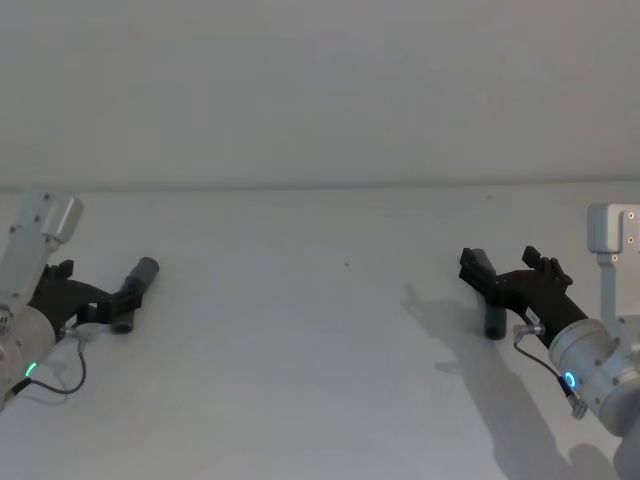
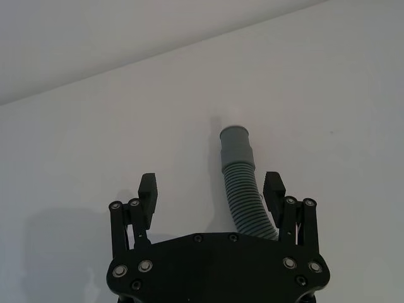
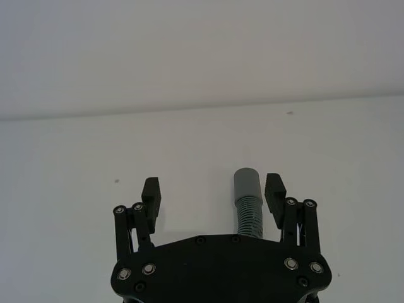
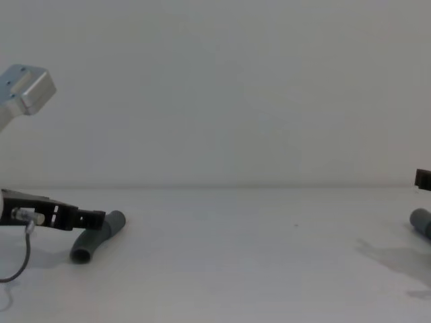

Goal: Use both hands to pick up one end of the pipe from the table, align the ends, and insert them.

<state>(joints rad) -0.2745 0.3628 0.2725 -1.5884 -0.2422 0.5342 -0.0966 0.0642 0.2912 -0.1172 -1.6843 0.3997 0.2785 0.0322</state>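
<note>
The left gripper [image 2: 211, 189] has its fingers spread wide and low over the table [image 1: 320, 350], straddling the left pipe piece [image 2: 243, 197], which lies flat and passes close to one finger rather than down the middle. The right gripper [image 3: 213, 189] is likewise spread apart around the right pipe piece [image 3: 250, 213], again off-centre, at the far right of the table, well apart from the other piece. Both pieces look light. The ribbed section [image 2: 246, 208] is already curved and will probably flex under a squeeze, while the smooth cuff [image 2: 235, 144] looks stiff. A hold on the ribs just behind each cuff should keep the ends steerable, though smooth plastic may slip.
</note>
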